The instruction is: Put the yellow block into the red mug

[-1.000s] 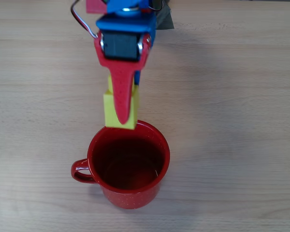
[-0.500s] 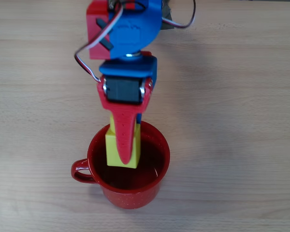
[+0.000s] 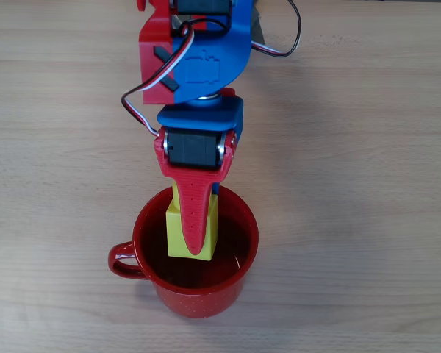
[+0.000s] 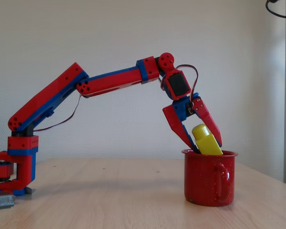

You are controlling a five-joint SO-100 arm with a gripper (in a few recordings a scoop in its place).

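1. While your red and blue pincer [image 4: 206,147] squeezes the small yellow plastic block [image 3: 192,229], the block hangs tilted, partly inside the big shiny red mug [image 3: 196,294].
2. The mug stands on the wooden bench [image 3: 353,184].

yellow block [image 3: 175,234] now lower inside red mug [image 3: 206,298]

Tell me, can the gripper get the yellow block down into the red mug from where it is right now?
Probably yes. The gripper is shut on the yellow block, whose lower end already sits inside the rim of the red mug. In the overhead view the block hangs over the open mouth, with nothing blocking it.
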